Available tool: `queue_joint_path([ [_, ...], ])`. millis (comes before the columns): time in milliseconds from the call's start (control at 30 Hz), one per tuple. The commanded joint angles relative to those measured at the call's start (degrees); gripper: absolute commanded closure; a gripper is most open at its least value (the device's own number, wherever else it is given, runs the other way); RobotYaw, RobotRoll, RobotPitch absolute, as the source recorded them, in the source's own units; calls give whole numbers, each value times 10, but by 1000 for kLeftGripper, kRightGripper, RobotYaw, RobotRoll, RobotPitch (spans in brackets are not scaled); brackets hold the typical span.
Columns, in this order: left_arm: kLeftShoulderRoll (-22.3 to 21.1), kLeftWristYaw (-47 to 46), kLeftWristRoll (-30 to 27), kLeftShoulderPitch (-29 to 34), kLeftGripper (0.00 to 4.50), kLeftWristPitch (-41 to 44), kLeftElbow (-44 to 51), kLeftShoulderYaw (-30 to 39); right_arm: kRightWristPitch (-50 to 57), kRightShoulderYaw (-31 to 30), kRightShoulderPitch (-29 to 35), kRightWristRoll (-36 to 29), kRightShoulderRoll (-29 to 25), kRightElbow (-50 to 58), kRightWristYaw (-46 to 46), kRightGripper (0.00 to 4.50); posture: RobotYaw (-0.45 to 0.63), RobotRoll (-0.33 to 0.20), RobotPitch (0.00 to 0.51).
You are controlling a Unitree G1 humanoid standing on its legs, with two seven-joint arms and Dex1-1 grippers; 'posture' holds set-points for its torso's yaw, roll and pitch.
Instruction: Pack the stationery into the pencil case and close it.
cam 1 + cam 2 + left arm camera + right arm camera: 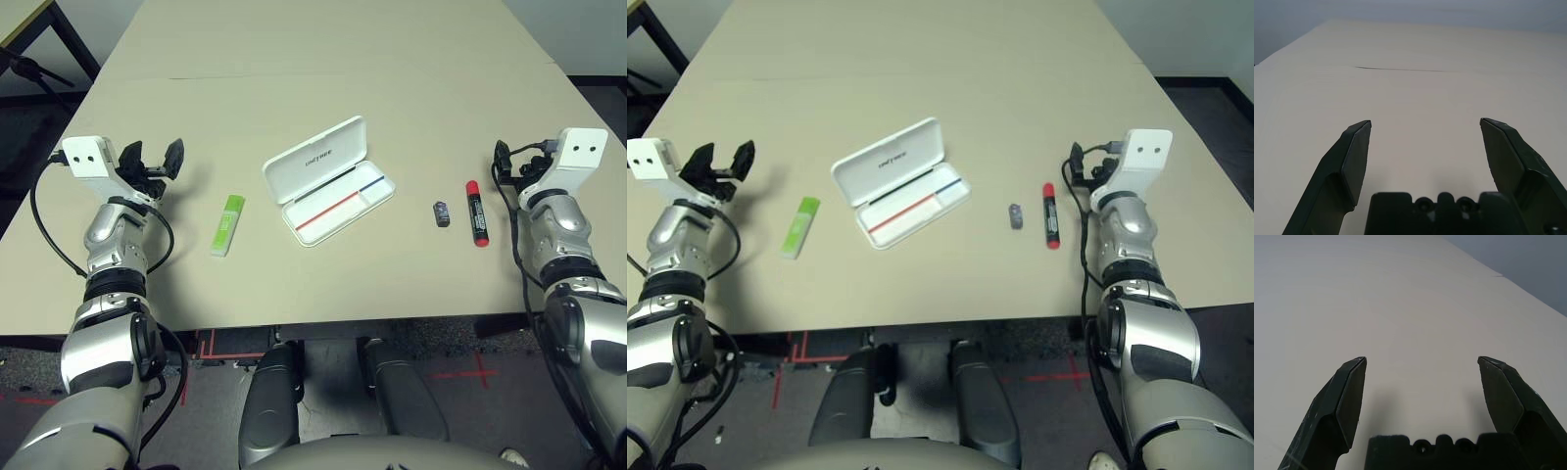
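The worktop (323, 69) was a broad beige surface, matt and plain, crossed by one thin dark seam (1400, 69) on its far half; beyond its far corners lay dark floor, with part of another table's edge and black legs (39, 39) at the far left, cut off by the frame; below the near edge the floor carried red tape marks (470, 374).

The pencil case (328, 180) lay open near the middle of the worktop, lid tilted back on the far side, its small dark print too fine to read clearly; a thin red-and-blue line ran along the inside of the tray. The lime-green highlighter (227, 224) lay flat to the case's left, apart from it; the tiny dark grey block (443, 213) lay to the case's right, with the red marker (476, 212) just beside the block, not touching it.

The left gripper (154, 162) hovered above the left part of the worktop, its fingers (1354, 161) spread wide and holding nothing; the right gripper (1422, 382) was at the right side, near the marker, fingers (1349, 399) likewise wide and empty; in the head views its fingers were mostly hidden behind the white wrist housing (578, 157).
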State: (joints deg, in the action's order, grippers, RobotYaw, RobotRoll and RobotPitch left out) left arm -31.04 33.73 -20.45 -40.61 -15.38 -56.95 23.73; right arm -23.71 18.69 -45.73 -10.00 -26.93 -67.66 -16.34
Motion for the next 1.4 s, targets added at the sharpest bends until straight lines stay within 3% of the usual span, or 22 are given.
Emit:
queue_joint_path([
  [33, -9, 1, 0, 9, 17, -1, 3, 5, 0, -2, -1, 3, 4, -10, 1, 0, -59, 0, 177],
  [600, -23, 5, -11, 40, 17, 5, 39, 15, -1, -6, 13, 5, -3, 14, -34, 0, -63, 0, 188],
  [900, -41, 16, -40, 111, 17, 68, 189, 24, 68, -19, 21, -19, -47, 83, -220, 0, -27, 0, 190],
  [1200, -85, 74, -106, 221, 17, 230, 419, 20, 176, -59, 46, -34, -94, 196, -396, 0, -10, 0, 192],
  [1400, -123, 148, -150, 278, 17, 367, 565, -34, 234, -91, 60, -37, -123, 251, -493, 0, -2, 0, 186],
])
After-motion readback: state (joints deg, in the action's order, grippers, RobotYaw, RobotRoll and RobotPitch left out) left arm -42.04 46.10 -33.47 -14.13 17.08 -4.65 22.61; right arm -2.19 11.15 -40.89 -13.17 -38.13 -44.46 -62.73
